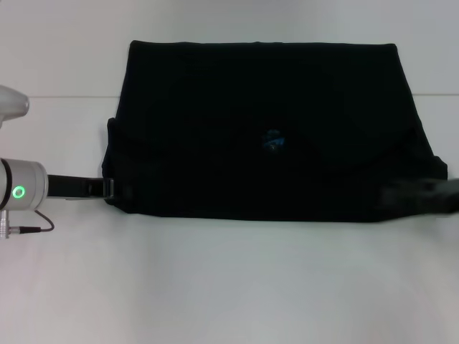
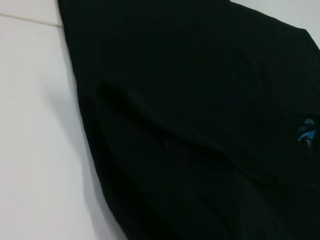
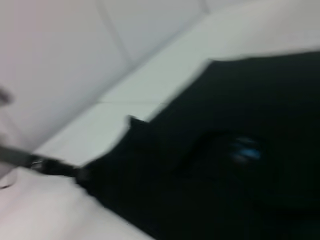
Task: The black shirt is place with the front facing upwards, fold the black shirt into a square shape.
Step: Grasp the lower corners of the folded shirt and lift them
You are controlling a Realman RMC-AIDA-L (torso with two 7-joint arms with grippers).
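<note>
Partly blurred right tool (image 1: 423,197), black shirt (image 1: 265,129)

A white table (image 1: 229,287) fills the head view, a faint seam crossing it in the upper part of the frame. Lying flat across the centre is the black shirt (image 1: 265,129), folded into a wide dark shape with its small blue neck label (image 1: 273,141) showing near mid-frame; bare white surface spans the lower half.
</note>
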